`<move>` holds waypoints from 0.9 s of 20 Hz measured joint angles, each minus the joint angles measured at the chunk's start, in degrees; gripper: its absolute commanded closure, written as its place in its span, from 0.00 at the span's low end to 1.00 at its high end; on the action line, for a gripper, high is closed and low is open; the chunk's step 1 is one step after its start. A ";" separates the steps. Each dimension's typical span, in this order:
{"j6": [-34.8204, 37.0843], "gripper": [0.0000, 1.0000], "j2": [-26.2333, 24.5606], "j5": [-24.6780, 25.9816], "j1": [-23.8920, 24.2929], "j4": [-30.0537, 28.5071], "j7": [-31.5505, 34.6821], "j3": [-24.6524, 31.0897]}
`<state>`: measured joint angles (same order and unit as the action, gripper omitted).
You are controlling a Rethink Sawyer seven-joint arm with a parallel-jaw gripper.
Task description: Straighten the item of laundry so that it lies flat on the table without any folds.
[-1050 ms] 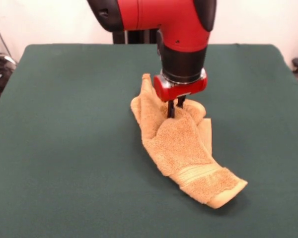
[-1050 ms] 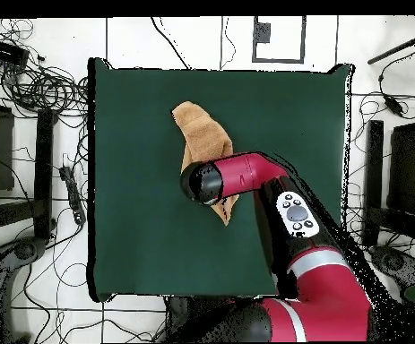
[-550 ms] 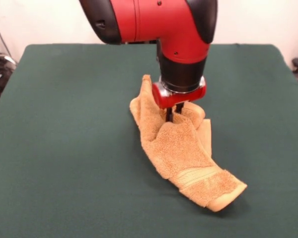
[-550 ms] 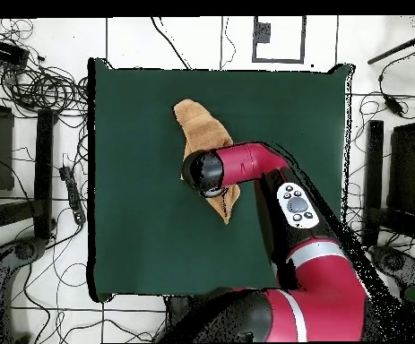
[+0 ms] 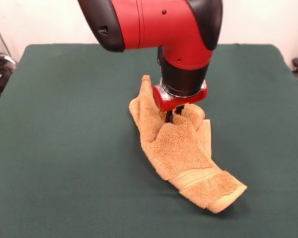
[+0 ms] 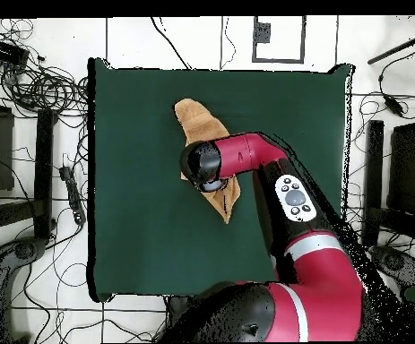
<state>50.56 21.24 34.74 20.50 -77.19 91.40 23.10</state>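
front view looks low across the table [image 5: 64, 148]; overhead looks straight down from high; both share it.

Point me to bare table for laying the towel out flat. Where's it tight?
The table is bare between the towel and every edge, widest on the front view's left. It is tight only mid-table, where the gripper pinches the bunched towel under the arm.
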 measured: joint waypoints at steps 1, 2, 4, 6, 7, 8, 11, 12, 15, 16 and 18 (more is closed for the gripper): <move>0.62 1.00 -0.09 0.31 0.01 0.60 -0.19 0.26; 0.77 1.00 -0.09 0.46 0.01 0.83 -0.24 0.36; 0.88 1.00 -0.12 0.78 0.04 1.35 -0.25 0.64; 0.88 1.00 -0.13 1.29 0.10 1.93 -0.25 1.06; 0.87 1.00 -0.12 1.85 0.12 2.51 -0.25 1.41; 0.88 1.00 -0.13 2.05 0.11 2.76 -0.25 1.51; 0.87 1.00 -0.12 2.30 0.12 3.64 -0.25 1.64; 0.89 1.00 -0.09 2.30 0.12 3.81 -0.25 1.63; 1.26 1.00 0.02 2.30 0.12 4.27 -0.25 1.64; 1.65 1.00 0.09 2.29 0.12 4.54 -0.25 1.64; 2.14 1.00 0.16 2.29 0.12 4.80 -0.25 1.64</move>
<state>52.70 21.41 37.03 20.62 -72.40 91.15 24.73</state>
